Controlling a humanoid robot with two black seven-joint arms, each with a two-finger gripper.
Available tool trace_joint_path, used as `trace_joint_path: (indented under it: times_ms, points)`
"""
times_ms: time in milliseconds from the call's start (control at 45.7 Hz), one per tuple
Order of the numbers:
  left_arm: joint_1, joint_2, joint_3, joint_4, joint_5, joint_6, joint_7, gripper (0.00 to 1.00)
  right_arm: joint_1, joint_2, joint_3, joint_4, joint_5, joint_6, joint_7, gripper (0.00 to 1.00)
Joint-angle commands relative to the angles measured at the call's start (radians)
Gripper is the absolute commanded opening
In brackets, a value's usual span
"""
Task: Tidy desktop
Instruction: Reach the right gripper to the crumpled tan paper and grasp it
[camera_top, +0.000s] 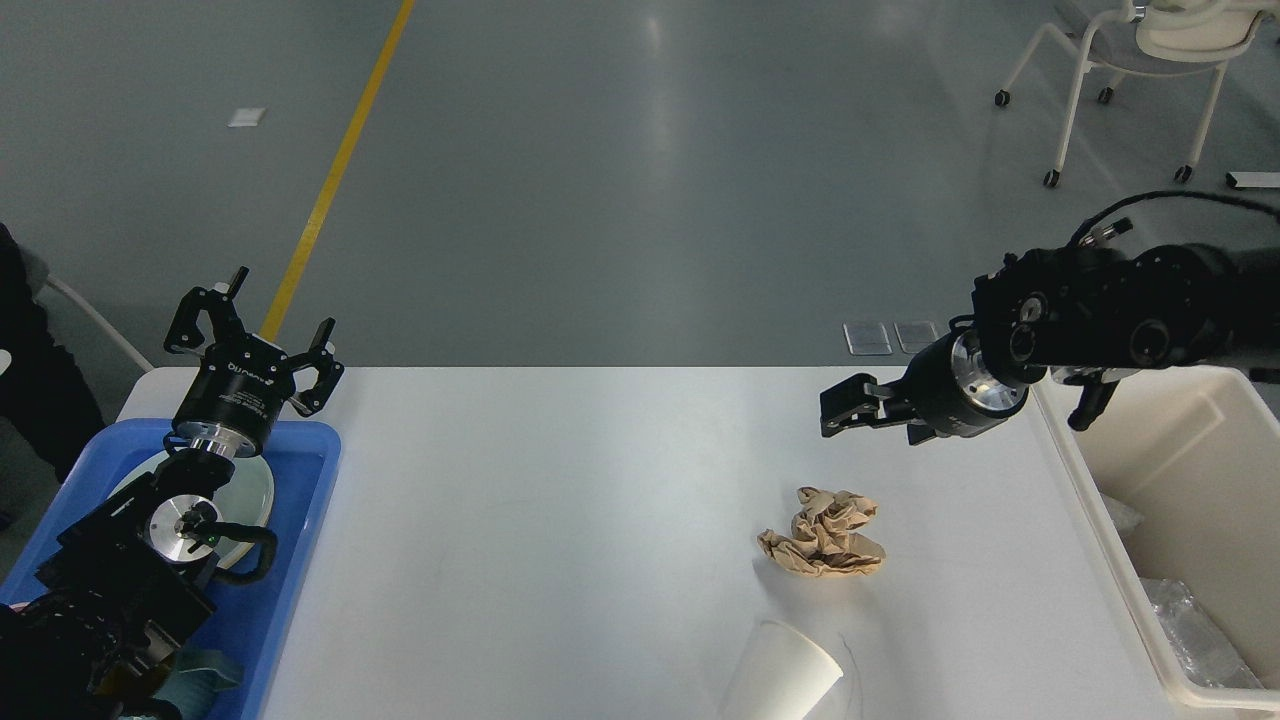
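The white desktop (560, 520) fills the middle of the view. A crumpled brown paper ball (822, 530) lies on it right of centre. A white paper cup (785, 675) lies on its side at the front edge. My right gripper (848, 410) hovers over the desktop, just above and behind the paper ball, pointing left; it is dark and seen side-on, so its fingers cannot be told apart. My left gripper (262, 335) is open and empty, pointing level and away from me above the far end of the blue tray (305, 480).
The blue tray at the left holds a white plate (255, 490), partly hidden by my left arm. A cream bin (1180, 470) stands off the right edge with clear plastic (1190, 620) inside. A wheeled chair (1130, 60) stands on the floor at the far right.
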Motion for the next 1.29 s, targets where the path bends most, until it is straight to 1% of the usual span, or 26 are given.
trace_joint_path:
  times_ms: [0, 153, 241, 635, 788, 1051, 1073, 1117, 1139, 1182, 1226, 1248, 1270]
  points:
    - [0.000, 0.000, 0.001, 0.000, 0.000, 0.000, 0.000, 1.00, -0.122, 0.053, 0.072, -0.098, 0.000, -0.003, -0.012, 1.00]
    - [0.000, 0.000, 0.001, 0.000, 0.000, 0.000, 0.001, 1.00, -0.219, 0.109, 0.085, -0.187, -0.009, -0.009, -0.029, 1.00]
    - [0.000, 0.000, 0.001, 0.000, 0.000, 0.000, 0.000, 1.00, -0.248, 0.122, 0.085, -0.209, -0.011, -0.017, -0.038, 1.00]
    - [0.000, 0.000, 0.001, 0.000, 0.000, 0.000, 0.001, 1.00, -0.334, 0.126, 0.097, -0.244, -0.014, -0.064, -0.040, 1.00]
    - [0.000, 0.000, 0.001, 0.000, 0.000, 0.000, 0.000, 1.00, -0.398, 0.157, 0.102, -0.293, -0.011, -0.144, -0.039, 1.00]
    - [0.000, 0.000, 0.001, 0.000, 0.000, 0.000, 0.001, 1.00, -0.444, 0.169, 0.102, -0.316, -0.011, -0.181, -0.034, 1.00]
    - [0.000, 0.000, 0.001, 0.000, 0.000, 0.000, 0.000, 1.00, -0.446, 0.171, 0.100, -0.319, -0.011, -0.184, -0.031, 0.99]
    - [0.000, 0.000, 0.001, 0.000, 0.000, 0.000, 0.000, 1.00, -0.455, 0.172, 0.100, -0.324, -0.011, -0.191, -0.029, 0.93]
    - [0.000, 0.000, 0.001, 0.000, 0.000, 0.000, 0.001, 1.00, -0.459, 0.174, 0.100, -0.325, -0.012, -0.193, -0.029, 0.86]
    - [0.000, 0.000, 0.001, 0.000, 0.000, 0.000, 0.000, 1.00, -0.466, 0.178, 0.099, -0.328, -0.016, -0.195, -0.026, 0.66]
    - [0.000, 0.000, 0.001, 0.000, 0.000, 0.000, 0.000, 1.00, -0.470, 0.180, 0.097, -0.330, -0.016, -0.195, -0.026, 0.50]
    - [0.000, 0.000, 0.001, 0.000, 0.000, 0.000, 0.000, 1.00, -0.472, 0.180, 0.097, -0.330, -0.017, -0.195, -0.026, 0.45]
    - [0.000, 0.000, 0.001, 0.000, 0.000, 0.000, 0.000, 1.00, -0.472, 0.180, 0.097, -0.330, -0.017, -0.195, -0.026, 0.43]
